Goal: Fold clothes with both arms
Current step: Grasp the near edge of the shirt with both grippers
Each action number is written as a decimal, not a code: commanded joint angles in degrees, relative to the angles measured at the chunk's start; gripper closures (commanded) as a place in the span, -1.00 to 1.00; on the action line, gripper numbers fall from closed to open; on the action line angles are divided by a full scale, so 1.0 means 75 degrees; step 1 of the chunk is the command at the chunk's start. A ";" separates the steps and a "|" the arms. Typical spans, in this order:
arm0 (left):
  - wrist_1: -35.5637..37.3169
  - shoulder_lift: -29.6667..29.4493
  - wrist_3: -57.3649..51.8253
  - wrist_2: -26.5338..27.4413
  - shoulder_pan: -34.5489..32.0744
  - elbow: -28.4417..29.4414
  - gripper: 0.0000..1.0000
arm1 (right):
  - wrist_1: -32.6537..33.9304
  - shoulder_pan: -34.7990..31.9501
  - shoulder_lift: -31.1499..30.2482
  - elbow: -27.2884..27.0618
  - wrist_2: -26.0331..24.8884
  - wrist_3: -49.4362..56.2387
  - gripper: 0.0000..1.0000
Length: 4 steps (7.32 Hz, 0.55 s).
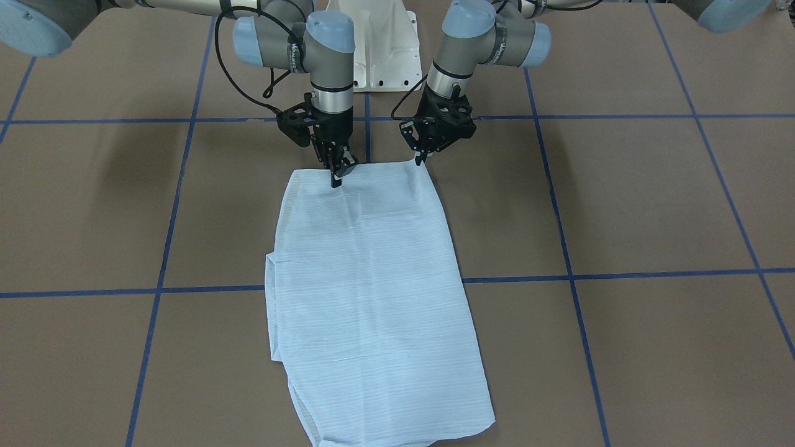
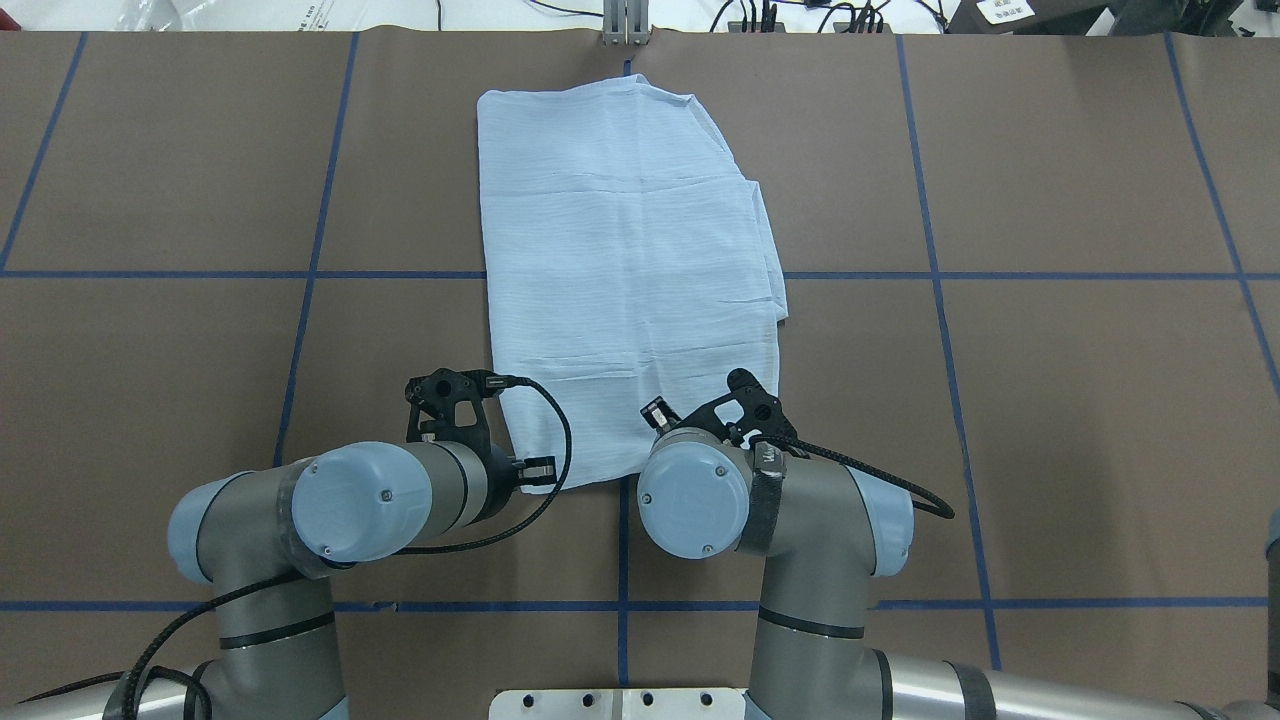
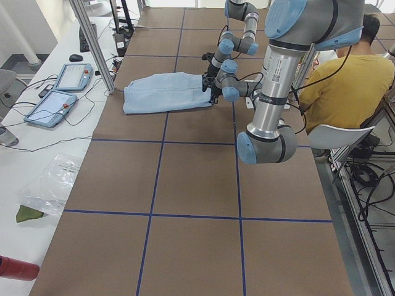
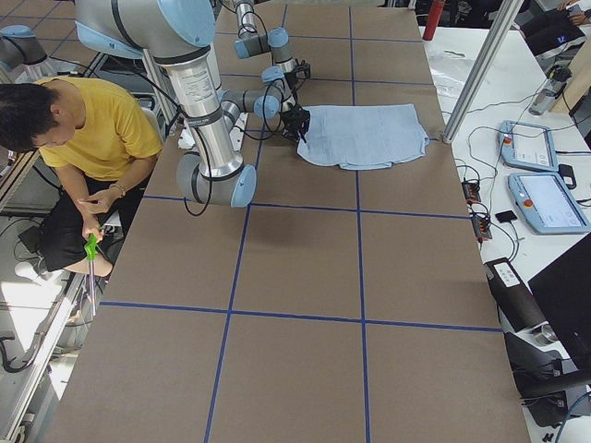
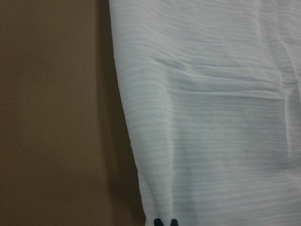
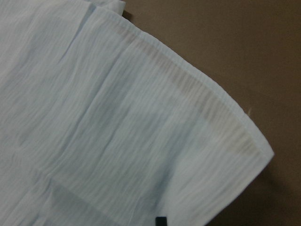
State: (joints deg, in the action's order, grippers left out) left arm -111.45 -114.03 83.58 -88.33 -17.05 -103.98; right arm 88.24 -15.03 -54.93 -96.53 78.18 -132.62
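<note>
A pale-blue shirt, folded into a long strip, lies along the middle of the table, from the grippers almost to the far edge; the left gripper pinches one near corner, jaws narrow; the right gripper sits on the other, its opening unclear. Both should lift evenly, keeping the hem taut.

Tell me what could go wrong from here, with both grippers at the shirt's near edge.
1. The left gripper sits right at a corner of the shirt; so thin a bite may slip.
2. The right gripper is inboard of its corner, so that corner may droop and skew the fold.
3. The shirt lies in layers; a grasp may lift only the top one.
</note>
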 commanded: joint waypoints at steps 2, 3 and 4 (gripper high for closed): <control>0.0000 -0.0008 0.0000 0.0000 0.0000 0.0000 1.00 | 0.0046 -0.0081 0.0000 -0.0206 -0.0030 0.0046 1.00; 0.0000 -0.0008 0.0000 0.0000 0.0000 0.0000 1.00 | 0.0058 -0.0093 0.0000 -0.0289 -0.0030 0.0070 1.00; 0.0000 -0.0008 0.0000 0.0000 0.0000 0.0000 1.00 | 0.0070 -0.0105 0.0000 -0.0325 -0.0030 0.0070 1.00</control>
State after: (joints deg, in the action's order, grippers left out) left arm -111.45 -114.08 83.58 -88.34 -17.05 -103.98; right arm 88.62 -15.66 -54.93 -98.38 77.96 -132.19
